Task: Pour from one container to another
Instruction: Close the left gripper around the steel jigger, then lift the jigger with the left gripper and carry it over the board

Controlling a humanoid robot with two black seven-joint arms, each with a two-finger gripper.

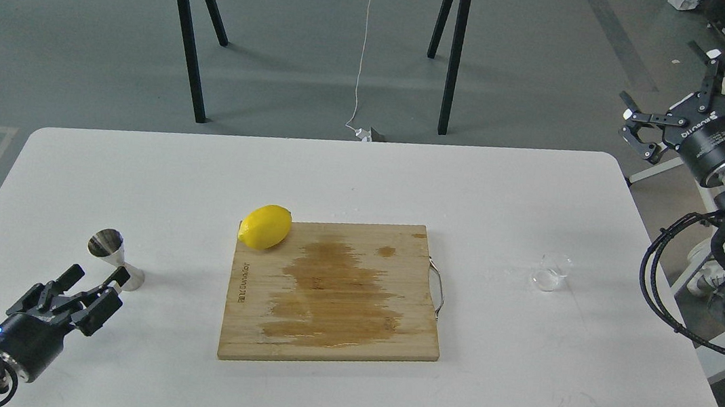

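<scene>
Tabletop: jigger [115, 259] just beyond left gripper [95, 282]; glass cup [552, 272] well apart.

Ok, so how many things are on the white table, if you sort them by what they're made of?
Fruit: 1, the lemon
Wood: 1, the cutting board
Clear glass: 1, the small glass cup
Shiny steel: 1, the jigger
Total: 4
</scene>
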